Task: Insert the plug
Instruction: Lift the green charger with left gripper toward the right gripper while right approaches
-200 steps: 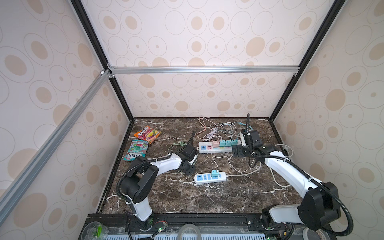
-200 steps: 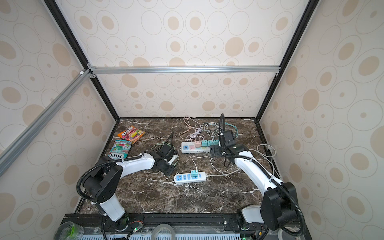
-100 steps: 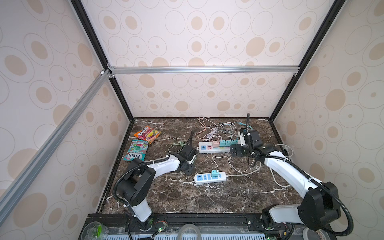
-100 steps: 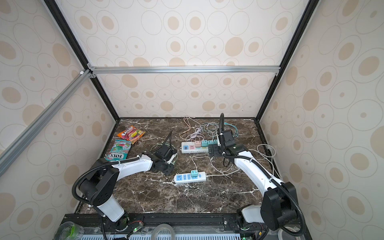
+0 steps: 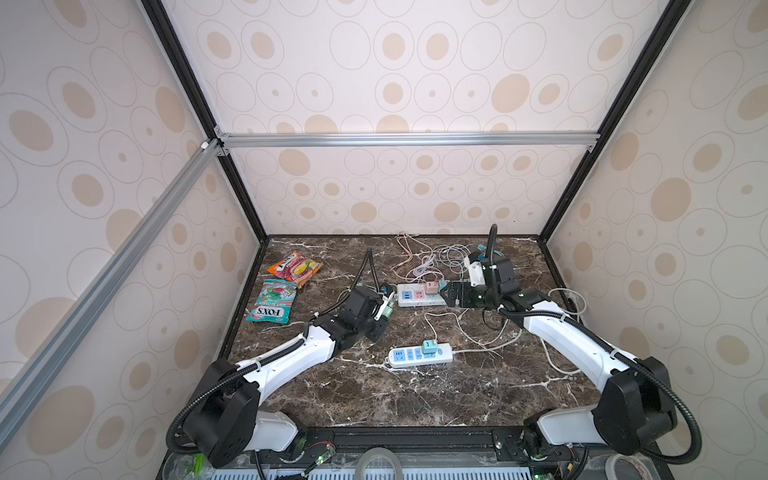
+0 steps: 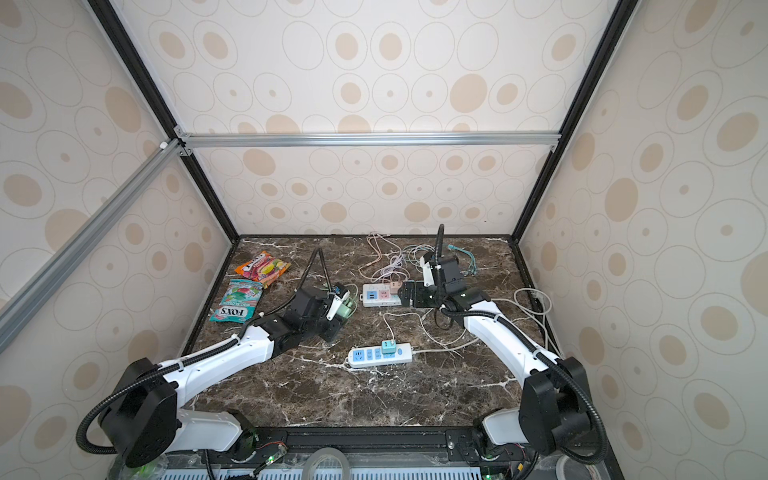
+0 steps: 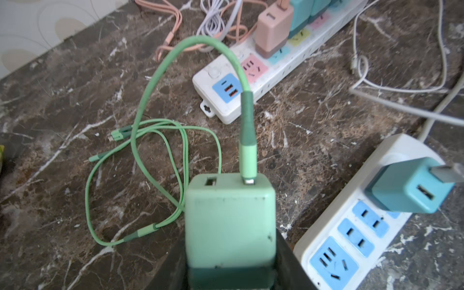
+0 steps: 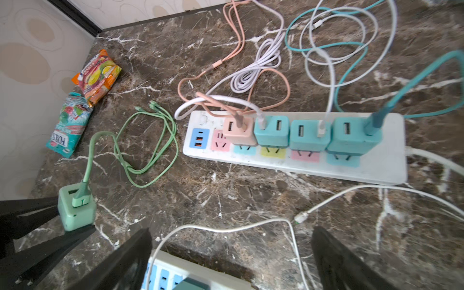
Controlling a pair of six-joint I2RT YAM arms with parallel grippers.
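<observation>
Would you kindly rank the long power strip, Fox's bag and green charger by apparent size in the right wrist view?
1. long power strip
2. Fox's bag, only slightly ahead
3. green charger, which is nearer the camera, so this order is unsure

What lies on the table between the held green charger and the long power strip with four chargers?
Only the green cable plugged into the green charger, looped on the marble, as the right wrist view shows.

The right gripper point(image 5: 448, 296) has drifted toward the tabletop's point(image 5: 374, 399) left edge; the left arm point(image 5: 291, 361) has flattened, elbow sinking toward the front-left corner.
</observation>
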